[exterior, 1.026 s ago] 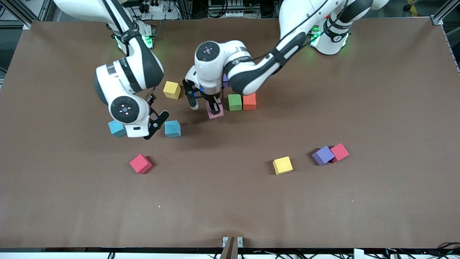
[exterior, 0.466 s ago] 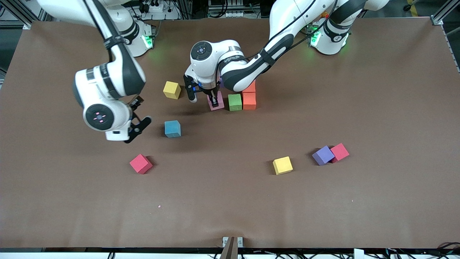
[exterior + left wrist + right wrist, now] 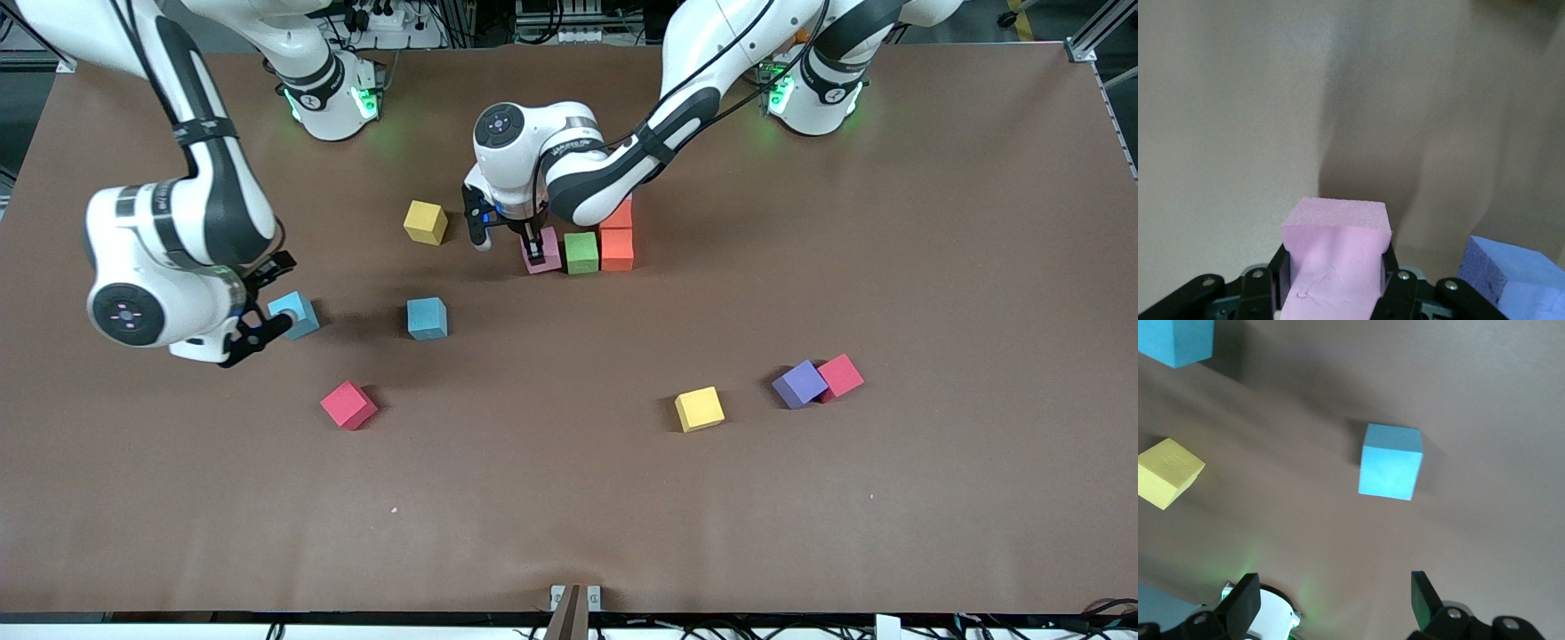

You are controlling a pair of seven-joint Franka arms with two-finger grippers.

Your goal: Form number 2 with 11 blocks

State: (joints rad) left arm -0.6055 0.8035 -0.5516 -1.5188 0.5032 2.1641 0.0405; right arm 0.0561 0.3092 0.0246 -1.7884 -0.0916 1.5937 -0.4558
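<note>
While the pink matte foam cube (image 3: 541,250) is being squeezed between the fingers of the left gripper (image 3: 533,245), its sides are being dented inward; it is being set beside the green foam cube (image 3: 581,252) and orange foam cubes (image 3: 617,242). The right gripper (image 3: 258,331), fingers spread wide and empty, is being held over the table by a light blue foam cube (image 3: 294,315).

The left gripper (image 3: 534,250), clamped on the pink block (image 3: 542,250), is hemmed in: the green block (image 3: 581,252) sits just beside the pink one, with orange blocks (image 3: 617,242) touching past it. The table (image 3: 933,267) lies bare toward the front camera. The right gripper (image 3: 258,333), fingers apart, hangs beside a blue block (image 3: 296,314); another blue block (image 3: 427,318) and a red block (image 3: 348,404) lie near.
</note>
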